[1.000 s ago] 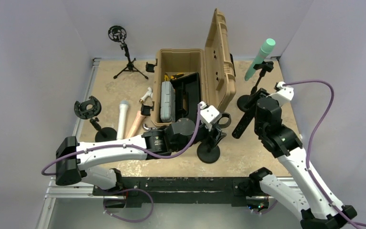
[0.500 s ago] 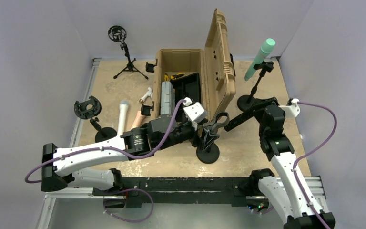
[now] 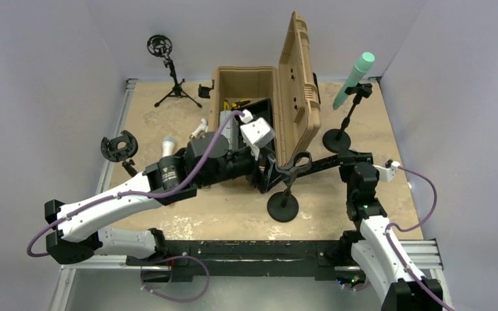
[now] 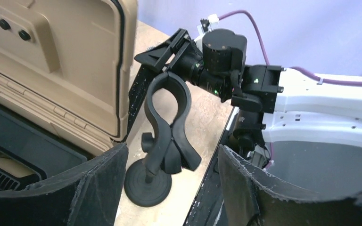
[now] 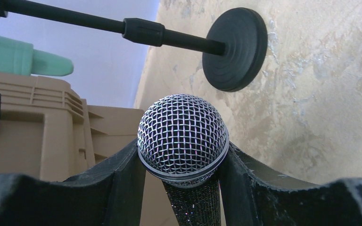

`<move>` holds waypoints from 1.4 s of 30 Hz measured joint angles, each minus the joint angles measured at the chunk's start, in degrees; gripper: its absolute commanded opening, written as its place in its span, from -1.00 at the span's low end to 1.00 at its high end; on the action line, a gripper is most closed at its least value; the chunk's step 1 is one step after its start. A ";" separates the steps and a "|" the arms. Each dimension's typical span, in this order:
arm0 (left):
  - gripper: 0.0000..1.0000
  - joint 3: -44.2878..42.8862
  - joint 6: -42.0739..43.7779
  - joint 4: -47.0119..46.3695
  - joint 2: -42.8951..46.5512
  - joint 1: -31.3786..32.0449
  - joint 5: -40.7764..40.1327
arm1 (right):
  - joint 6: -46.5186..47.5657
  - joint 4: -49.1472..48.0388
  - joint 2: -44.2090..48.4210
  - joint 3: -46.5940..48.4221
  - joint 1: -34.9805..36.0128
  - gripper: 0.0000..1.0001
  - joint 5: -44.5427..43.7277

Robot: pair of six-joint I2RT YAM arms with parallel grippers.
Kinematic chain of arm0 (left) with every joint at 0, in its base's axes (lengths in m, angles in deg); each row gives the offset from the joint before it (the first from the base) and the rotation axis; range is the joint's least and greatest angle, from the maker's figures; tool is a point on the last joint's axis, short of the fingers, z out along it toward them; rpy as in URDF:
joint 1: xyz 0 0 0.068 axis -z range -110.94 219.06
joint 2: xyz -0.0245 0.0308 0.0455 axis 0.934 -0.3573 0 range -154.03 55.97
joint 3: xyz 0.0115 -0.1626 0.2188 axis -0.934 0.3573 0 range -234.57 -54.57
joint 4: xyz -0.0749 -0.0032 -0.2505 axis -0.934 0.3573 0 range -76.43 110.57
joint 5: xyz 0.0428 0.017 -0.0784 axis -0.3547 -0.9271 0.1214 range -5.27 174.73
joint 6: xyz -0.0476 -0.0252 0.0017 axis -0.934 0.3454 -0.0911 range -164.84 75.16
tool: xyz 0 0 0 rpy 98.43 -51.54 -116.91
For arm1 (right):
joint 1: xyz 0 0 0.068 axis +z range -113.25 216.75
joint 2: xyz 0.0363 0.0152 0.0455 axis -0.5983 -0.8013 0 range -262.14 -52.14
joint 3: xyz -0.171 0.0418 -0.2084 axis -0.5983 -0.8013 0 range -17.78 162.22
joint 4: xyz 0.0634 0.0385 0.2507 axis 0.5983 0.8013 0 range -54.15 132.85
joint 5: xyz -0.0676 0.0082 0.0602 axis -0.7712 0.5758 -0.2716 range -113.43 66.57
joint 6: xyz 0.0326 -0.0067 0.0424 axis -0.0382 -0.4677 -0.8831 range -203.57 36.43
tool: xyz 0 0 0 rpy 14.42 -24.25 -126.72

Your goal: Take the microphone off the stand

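Right gripper (image 5: 183, 157) is clamped on the mic (image 5: 183, 134), held level. The mic's tail seems just clear of the stand (image 4: 166, 123) clip, close beside the case (image 3: 296, 78) lid edge. Left gripper (image 4: 172, 157) gapes wide, facing the stand. Bare table (image 3: 327, 194) lies to the near right.

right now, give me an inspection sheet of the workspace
surface: tan mottled table, no spills seen
job's things: black microphone held in the right hand, beside the stand, whose clip looks empty
clutter: open tan case, green microphone on its own stand, white microphone, shock-mount stand, tripod stand
grippers: left hand open, facing the stand; right hand shut on the microphone
cables: purple cables loop off both arms, no snag seen
surroundings: plain walls, nothing else seen
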 measured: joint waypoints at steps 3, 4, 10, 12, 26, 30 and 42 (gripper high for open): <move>0.33 -3.87 -2.34 2.25 -1.70 -4.15 4.72 | -0.07 -1.95 -0.57 -0.11 0.00 -0.75 0.13; 0.33 -4.35 -3.67 2.36 -2.23 -6.12 7.41 | -0.02 -2.73 -0.59 -0.28 0.00 -0.75 0.13; 0.31 -6.88 -9.42 4.02 -8.57 -12.70 20.06 | 0.42 -6.34 -1.77 -2.05 -0.02 -0.64 0.13; 0.28 -8.74 -10.16 4.63 -11.47 -12.66 22.84 | 0.81 -7.48 -3.34 -2.34 -0.02 -0.52 0.20; 0.38 -10.25 -12.41 5.31 -15.43 -12.72 25.73 | 9.42 -14.67 -9.51 -2.34 -0.02 0.49 4.13; 0.46 -10.27 -12.90 5.22 -15.43 -13.35 25.79 | 12.26 -16.00 -10.82 -1.92 -0.02 0.92 4.50; 0.24 -14.58 -13.14 6.82 -17.46 -15.41 27.85 | 15.87 -12.37 -10.54 1.14 -0.02 0.97 4.98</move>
